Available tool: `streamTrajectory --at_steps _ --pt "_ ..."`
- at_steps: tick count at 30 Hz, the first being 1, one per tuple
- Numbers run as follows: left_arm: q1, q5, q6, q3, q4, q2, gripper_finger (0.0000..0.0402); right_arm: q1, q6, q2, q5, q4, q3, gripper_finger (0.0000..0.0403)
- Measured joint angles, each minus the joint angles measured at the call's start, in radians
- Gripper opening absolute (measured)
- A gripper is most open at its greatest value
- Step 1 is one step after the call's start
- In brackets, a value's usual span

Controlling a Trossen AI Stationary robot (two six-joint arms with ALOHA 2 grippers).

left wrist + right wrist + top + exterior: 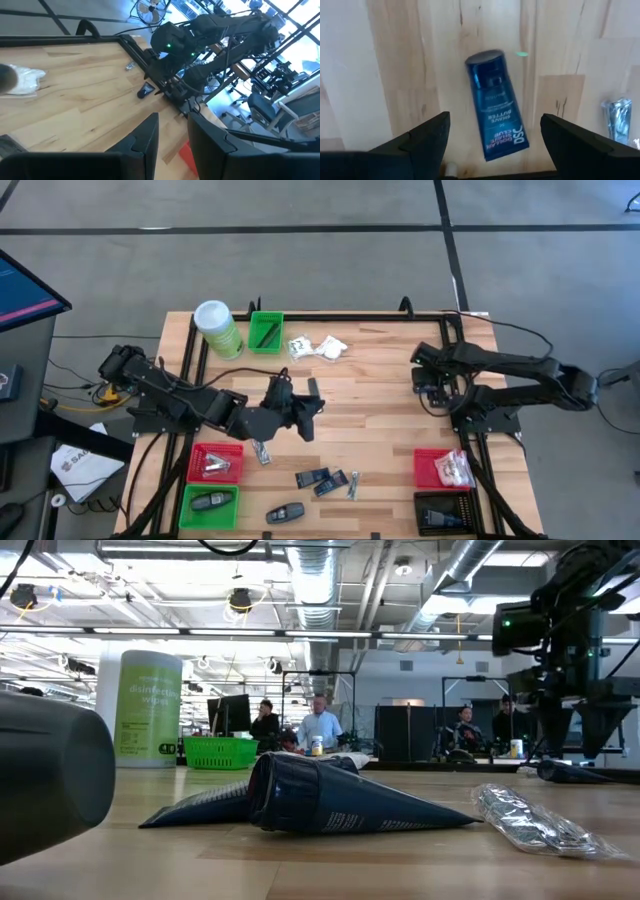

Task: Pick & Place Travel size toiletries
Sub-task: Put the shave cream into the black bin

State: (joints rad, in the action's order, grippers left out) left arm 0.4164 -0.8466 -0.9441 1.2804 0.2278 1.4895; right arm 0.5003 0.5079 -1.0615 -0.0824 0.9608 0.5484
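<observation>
The right gripper (492, 137) hangs, fingers apart, over a blue tube (496, 111); a silvery packet (619, 117) lies at its three o'clock. The left gripper (172, 132), fingers narrowly parted, holds nothing.

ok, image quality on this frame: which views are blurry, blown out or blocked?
Low view: a big dark out-of-focus blob fills the near left edge; the dark blue tube is sharp. Left wrist view: blue cast, windows blown out at upper right, the white sachets soft. Right wrist view: the blue tube is slightly soft, label still readable. High view: evenly lit, no glare.

Grey concrete floor (330, 205), exposed ceiling ducts (318, 580), ppl at desks behind.
</observation>
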Motion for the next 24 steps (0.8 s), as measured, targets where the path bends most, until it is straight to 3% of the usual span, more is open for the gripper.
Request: streamTrajectory --at_steps 11,24 --pt "0.000 0.004 0.002 0.000 -0.008 0.000 0.0097 0.010 0.016 -0.131 0.003 -0.090 0.000 0.0301" --pt "0.010 0.004 -0.003 0.000 -0.016 0.000 0.0097 0.058 -0.021 -0.154 0.007 -0.137 -0.022 0.0295"
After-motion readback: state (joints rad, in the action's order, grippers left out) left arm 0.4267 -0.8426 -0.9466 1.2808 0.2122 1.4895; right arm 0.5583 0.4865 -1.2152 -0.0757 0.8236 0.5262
